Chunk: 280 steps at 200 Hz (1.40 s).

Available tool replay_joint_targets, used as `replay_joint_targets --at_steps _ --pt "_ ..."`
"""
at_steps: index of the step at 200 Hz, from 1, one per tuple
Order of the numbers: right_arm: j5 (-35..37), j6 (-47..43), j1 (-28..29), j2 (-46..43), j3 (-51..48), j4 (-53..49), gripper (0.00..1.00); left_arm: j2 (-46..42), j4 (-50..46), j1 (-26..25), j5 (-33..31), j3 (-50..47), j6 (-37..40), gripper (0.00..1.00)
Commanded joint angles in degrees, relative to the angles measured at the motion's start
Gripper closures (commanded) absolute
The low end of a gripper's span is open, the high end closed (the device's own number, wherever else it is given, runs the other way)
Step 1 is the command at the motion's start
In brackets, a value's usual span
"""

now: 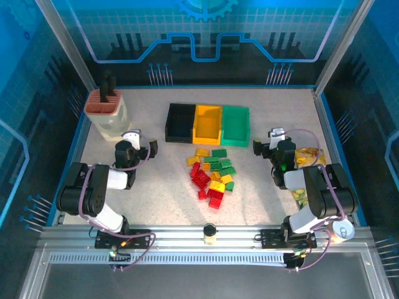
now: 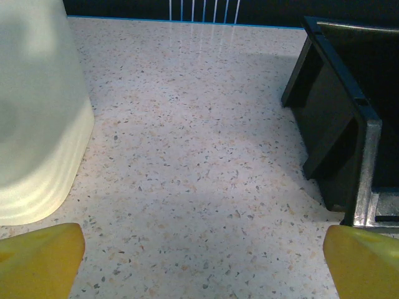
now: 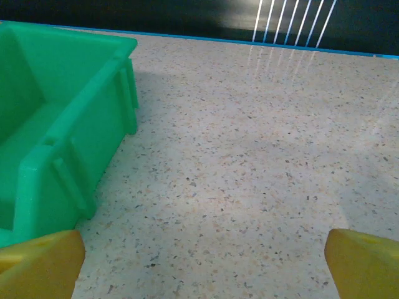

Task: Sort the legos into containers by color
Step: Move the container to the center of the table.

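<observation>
Sorting unstarted, we judge: our left end effector (image 1: 138,142) and right end effector (image 1: 267,145) flank the legos (image 1: 212,174), both open and empty; next, we grasp one.

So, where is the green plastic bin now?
In the top view, the green rectangular plastic bin stands slightly right of centre, directly right of the yellow plastic bin.

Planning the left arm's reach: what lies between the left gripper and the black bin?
The stretch is bare: in the left wrist view, speckled table runs from the left gripper to the black bin.
</observation>
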Motion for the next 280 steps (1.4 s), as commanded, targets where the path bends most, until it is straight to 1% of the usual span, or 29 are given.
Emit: replay_joint_targets --at_steps 1,240,248,253,263,272,280 --pt "-3.24 -1.71 -0.32 -0.54 1.40 -0.86 0.00 -1.12 0.25 0.60 1.24 1.17 -0.03 0.01" --pt "-4.00 -1.49 -0.66 -0.46 1.57 -1.12 0.00 -1.11 -0.17 0.91 1.69 1.36 -0.24 0.01" --pt "-4.22 -1.31 -0.92 -0.55 1.60 -1.16 0.00 -1.16 -0.10 0.66 0.78 1.28 0.17 0.01" --pt "-3.69 -1.53 -0.72 -0.60 1.37 -0.75 0.00 -1.24 0.14 -0.04 -1.52 1.11 0.41 0.01" --pt "0.92 -2.49 1.27 -2.31 0.82 -0.43 0.00 -3.18 -0.40 -1.03 -4.90 0.89 0.45 0.01" --pt "4.46 -4.19 3.58 -6.72 0.96 -4.11 0.00 -7.28 -5.26 -2.46 -8.91 1.79 1.05 0.01" --pt "4.99 -6.14 5.35 -11.46 2.23 -9.92 0.00 -11.52 -11.07 -4.17 -12.25 3.41 2.03 0.01"
